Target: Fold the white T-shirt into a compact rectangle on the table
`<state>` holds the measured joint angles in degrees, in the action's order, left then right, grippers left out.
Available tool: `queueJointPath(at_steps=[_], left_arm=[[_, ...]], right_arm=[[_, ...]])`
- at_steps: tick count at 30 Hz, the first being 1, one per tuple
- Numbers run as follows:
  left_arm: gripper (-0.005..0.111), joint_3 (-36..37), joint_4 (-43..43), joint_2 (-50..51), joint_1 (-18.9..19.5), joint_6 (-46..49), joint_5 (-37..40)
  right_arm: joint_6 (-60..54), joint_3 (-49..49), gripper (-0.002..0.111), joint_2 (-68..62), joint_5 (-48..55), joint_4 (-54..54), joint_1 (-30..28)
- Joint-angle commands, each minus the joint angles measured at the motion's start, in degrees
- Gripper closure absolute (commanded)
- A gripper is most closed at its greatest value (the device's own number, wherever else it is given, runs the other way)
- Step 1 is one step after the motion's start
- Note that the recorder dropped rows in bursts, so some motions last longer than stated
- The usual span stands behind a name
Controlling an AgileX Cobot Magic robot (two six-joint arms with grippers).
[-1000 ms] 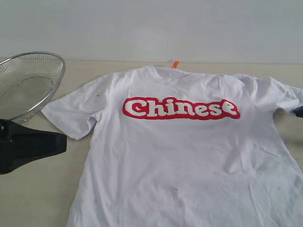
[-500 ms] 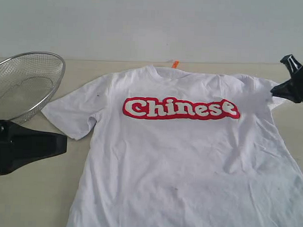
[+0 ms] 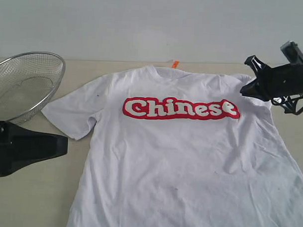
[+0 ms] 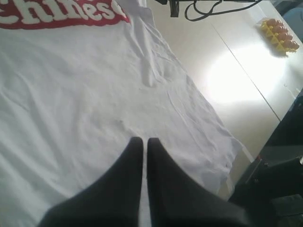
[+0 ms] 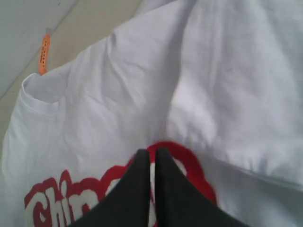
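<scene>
The white T-shirt (image 3: 189,159) lies front up on the table (image 3: 34,199), its red lettering (image 3: 180,108) across the chest and an orange neck tag (image 3: 175,64) at the collar. My right gripper (image 3: 247,88) hovers over the shirt's right shoulder. In the right wrist view it (image 5: 151,152) is shut, and the corner of a folded-over sleeve flap (image 5: 236,104) meets its tips above the end of the lettering. My left gripper (image 3: 65,143) rests shut, left of the shirt. In the left wrist view it (image 4: 142,140) points over the shirt's lower body (image 4: 71,94), holding nothing.
A wire mesh basket (image 3: 23,81) stands at the table's back left. A yellow egg carton (image 4: 280,34) sits far off on the right side, and cables (image 4: 203,9) hang by the right arm. The table edge (image 4: 265,137) runs beyond the shirt's hem.
The right gripper has travelled left from the view's right edge to over the shoulder, and the right sleeve has come in with it. The left gripper has stayed put.
</scene>
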<state>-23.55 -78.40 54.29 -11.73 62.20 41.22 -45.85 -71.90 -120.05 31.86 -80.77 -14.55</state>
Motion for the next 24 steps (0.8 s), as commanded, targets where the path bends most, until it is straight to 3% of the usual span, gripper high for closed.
queueJointPath(at_steps=[1,9,12,14,18,19,24], left_arm=[[0.102,-0.1,-0.2,0.4,-0.3,0.4,0.6],[0.102,-0.1,-0.2,0.4,-0.3,0.4,0.8],[0.102,-0.1,-0.2,0.4,-0.3,0.4,0.8],[0.102,-0.1,-0.2,0.4,-0.3,0.4,0.8],[0.102,-0.1,-0.2,0.4,-0.3,0.4,0.5],[0.102,-0.1,-0.2,0.4,-0.3,0.4,0.5],[0.102,-0.1,-0.1,0.4,-0.3,0.4,0.6]], right_arm=[[-0.6,-0.4,0.108,0.6,-0.4,0.1,2.0],[-4.1,-0.4,0.108,0.7,-3.7,0.7,3.7],[-7.7,-2.0,0.105,0.9,-5.6,10.9,3.7],[-7.1,-3.6,0.090,0.9,-5.6,19.3,3.8],[-9.7,-5.0,0.043,1.4,-6.0,24.0,3.7],[-11.0,-5.4,0.039,1.5,-6.3,25.3,3.8],[-12.6,-6.2,0.051,1.7,-7.6,40.2,3.8]])
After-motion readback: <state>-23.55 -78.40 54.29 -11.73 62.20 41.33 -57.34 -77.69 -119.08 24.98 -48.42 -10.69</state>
